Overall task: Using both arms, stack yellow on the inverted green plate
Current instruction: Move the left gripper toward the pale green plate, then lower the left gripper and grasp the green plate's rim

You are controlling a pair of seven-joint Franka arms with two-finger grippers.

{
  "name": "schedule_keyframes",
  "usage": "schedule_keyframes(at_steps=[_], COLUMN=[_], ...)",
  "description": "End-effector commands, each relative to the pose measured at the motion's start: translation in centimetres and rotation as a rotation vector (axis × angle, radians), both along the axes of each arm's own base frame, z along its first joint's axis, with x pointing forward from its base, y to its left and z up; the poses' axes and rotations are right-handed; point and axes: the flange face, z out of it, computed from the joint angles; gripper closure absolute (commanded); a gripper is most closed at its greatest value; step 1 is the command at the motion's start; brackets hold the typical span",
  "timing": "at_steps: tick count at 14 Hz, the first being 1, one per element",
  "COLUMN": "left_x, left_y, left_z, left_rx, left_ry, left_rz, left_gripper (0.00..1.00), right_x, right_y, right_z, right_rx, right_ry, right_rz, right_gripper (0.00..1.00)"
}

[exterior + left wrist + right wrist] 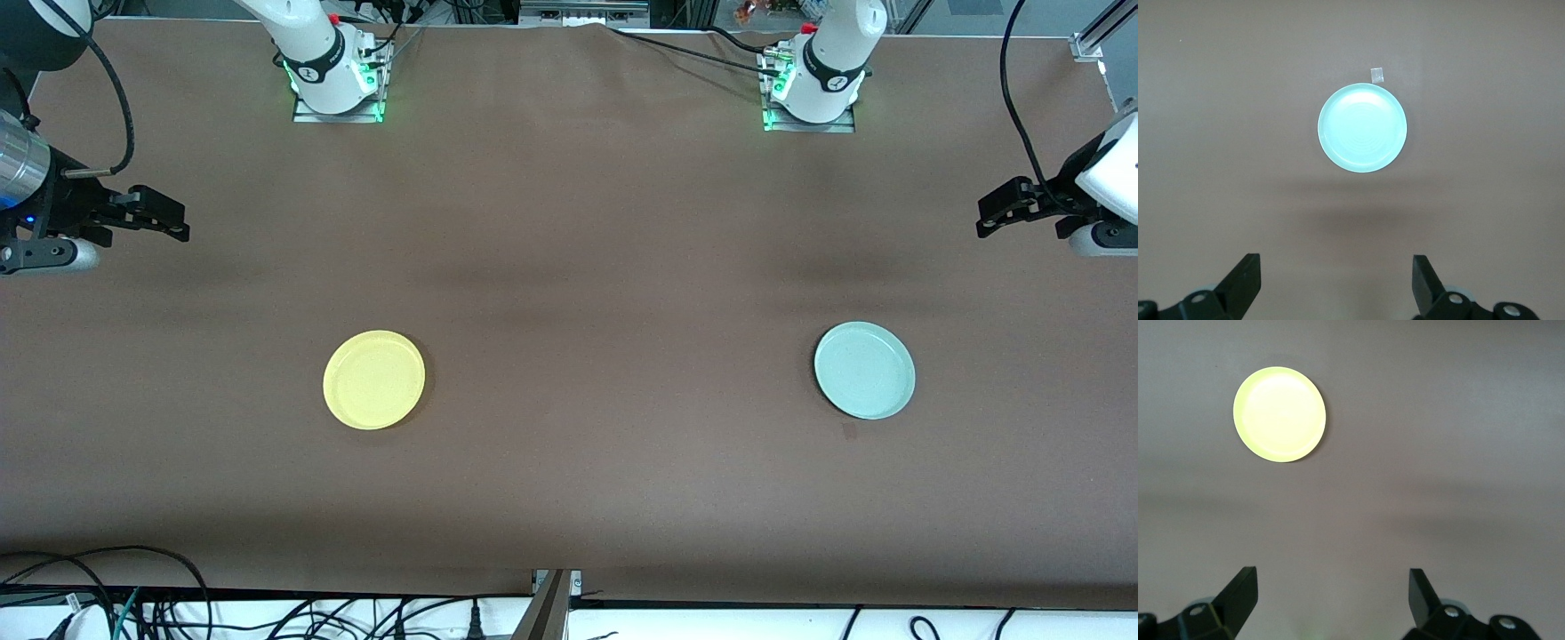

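Two plates are lying flat, well apart: yellow (374, 380) and green plate (864, 370), rims up. Our left wrist view is showing a small tape square (1376, 75) beside the green plate. We are holding the left gripper (1335, 287) and right gripper (1331, 603) up over the table's ends, fingers spread, gripping nothing.

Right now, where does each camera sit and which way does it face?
Front view: high across the table, facing both bases; shows the round pale yellow plastic plate, the round pale mint-green plate, the left gripper and the right gripper.
Left wrist view: looks down on the green plate; own open fingers show.
Right wrist view: looks down on the yellow plate; own open fingers show.
Shared: each plate appears in the front view and one wrist view.
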Motion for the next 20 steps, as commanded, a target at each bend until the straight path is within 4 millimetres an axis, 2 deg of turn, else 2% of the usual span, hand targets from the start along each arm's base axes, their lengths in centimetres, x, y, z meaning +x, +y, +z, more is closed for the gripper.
schedule_keyframes(at_steps=[1, 6, 9, 12, 14, 16, 18, 20], left_x=[0.7, 0.5, 0.3, 2.5, 6.0, 8.5, 10.6, 11.8], left_y=[0.3, 0.0, 0.1, 1.3, 4.4, 7.6, 8.7, 10.0], left_z=[0.5, 0.3, -2.3, -7.5, -12.4, -17.7, -22.3, -26.9], left_rx=[-0.002, -0.01, -0.009, -0.012, -0.033, -0.044, -0.04, -0.033], left_ry=[0.002, 0.018, 0.147, 0.223, 0.185, 0.128, 0.058, 0.021], left_rz=[-0.017, -0.017, -0.018, -0.065, -0.156, -0.269, -0.438, -0.527], left_gripper=[0.0, 0.0, 0.0, 0.0, 0.0, 0.0, 0.0, 0.0], right_x=[-0.4, -0.4, 0.0, 0.1, 0.1, 0.3, 0.5, 1.0], right_y=[0.0, 0.0, 0.1, -0.2, -0.6, -0.7, -0.1, 0.5], right_z=[0.4, 0.8, 0.5, 0.4, 0.3, 0.3, 0.3, -0.2], right_rx=[0.006, 0.008, 0.007, 0.004, 0.001, 0.002, 0.004, 0.006], right_ry=[-0.001, -0.011, -0.03, -0.033, -0.03, -0.038, -0.053, -0.062], right_rz=[0.015, 0.015, 0.017, 0.012, 0.006, 0.005, 0.012, 0.023], right_gripper=[0.0, 0.0, 0.0, 0.0, 0.0, 0.0, 0.0, 0.0])
